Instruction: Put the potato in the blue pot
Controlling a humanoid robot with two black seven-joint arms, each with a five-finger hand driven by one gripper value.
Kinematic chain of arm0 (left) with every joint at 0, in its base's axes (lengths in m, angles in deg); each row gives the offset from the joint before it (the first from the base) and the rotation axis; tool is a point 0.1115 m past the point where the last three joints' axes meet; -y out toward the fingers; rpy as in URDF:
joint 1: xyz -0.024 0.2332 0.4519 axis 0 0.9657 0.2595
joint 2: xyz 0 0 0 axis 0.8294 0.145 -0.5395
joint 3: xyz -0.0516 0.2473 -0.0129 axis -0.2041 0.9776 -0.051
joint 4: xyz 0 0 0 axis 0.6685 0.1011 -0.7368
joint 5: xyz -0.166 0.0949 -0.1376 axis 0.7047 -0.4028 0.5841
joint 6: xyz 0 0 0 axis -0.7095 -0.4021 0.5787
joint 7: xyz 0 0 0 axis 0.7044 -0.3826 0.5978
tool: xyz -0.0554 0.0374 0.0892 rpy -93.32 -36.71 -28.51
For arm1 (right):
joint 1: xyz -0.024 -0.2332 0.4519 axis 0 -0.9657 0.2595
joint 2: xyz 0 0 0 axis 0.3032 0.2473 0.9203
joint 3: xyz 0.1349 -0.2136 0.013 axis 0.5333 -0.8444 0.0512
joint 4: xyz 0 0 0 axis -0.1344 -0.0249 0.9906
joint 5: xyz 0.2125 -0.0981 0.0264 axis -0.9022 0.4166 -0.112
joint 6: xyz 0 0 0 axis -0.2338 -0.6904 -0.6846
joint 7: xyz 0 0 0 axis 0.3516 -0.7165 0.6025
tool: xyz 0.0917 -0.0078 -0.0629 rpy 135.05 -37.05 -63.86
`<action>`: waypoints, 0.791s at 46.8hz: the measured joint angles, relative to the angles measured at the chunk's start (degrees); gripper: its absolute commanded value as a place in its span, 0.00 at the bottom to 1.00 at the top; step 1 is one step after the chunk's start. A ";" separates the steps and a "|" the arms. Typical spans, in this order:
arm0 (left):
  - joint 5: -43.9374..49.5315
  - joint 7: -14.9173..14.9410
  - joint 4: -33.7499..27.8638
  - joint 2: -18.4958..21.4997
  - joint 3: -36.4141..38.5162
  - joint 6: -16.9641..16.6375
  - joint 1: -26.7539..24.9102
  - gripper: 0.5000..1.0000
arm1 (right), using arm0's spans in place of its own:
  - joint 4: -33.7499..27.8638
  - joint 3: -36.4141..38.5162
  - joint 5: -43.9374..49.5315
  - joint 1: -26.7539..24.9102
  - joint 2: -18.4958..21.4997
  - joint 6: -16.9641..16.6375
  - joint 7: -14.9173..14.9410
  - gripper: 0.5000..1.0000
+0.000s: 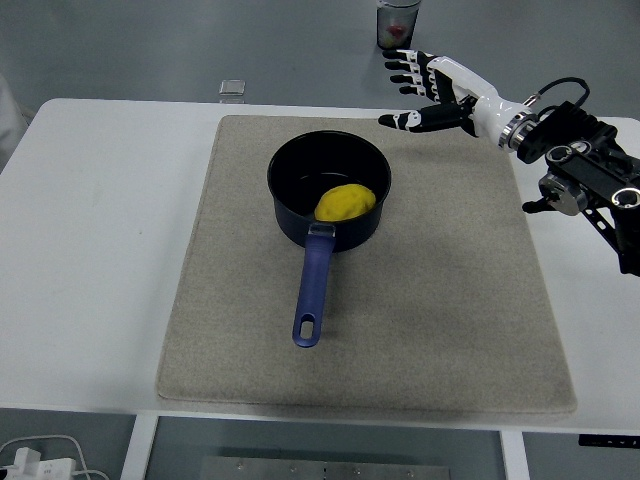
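— Where's the potato?
— Inside the blue pot, a smooth yellow oval against its right wall. The pot is round with a dark inside, its long handle pointing near, on a coarse beige mat.
— And the right hand?
— Far right of the pot, well apart from the potato, fingers spread wide, holding nothing.

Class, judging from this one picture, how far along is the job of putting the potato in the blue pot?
Done: the potato lies inside the pot. In hand: nothing; the right hand is open, empty and apart from the pot, beyond its right rim. Left: apparently nothing but moving the arm away.
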 measured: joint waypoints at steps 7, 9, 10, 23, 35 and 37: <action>0.00 0.00 0.00 0.00 0.00 0.00 0.01 0.99 | -0.09 2.64 -4.96 -2.53 -0.62 -1.15 -0.98 0.85; 0.00 -0.01 0.00 0.00 0.00 0.00 0.00 0.99 | -0.13 2.75 -7.48 -3.01 -0.94 -1.39 -0.99 0.85; 0.00 0.00 0.00 0.00 0.00 0.00 0.00 0.99 | -0.14 2.77 -8.35 -3.15 -1.11 -1.47 -0.99 0.85; 0.00 -0.01 0.00 0.00 0.00 0.00 0.00 0.99 | -0.22 2.72 -24.46 -5.52 -3.33 -3.54 -4.61 0.85; 0.00 0.01 0.00 0.00 0.00 0.00 0.00 0.99 | -0.24 3.46 -38.64 -7.67 -3.69 -3.71 -10.67 0.85; 0.00 0.01 0.00 0.00 0.00 0.00 0.00 0.99 | -0.24 3.78 -41.06 -7.87 -3.75 -3.69 -11.22 0.85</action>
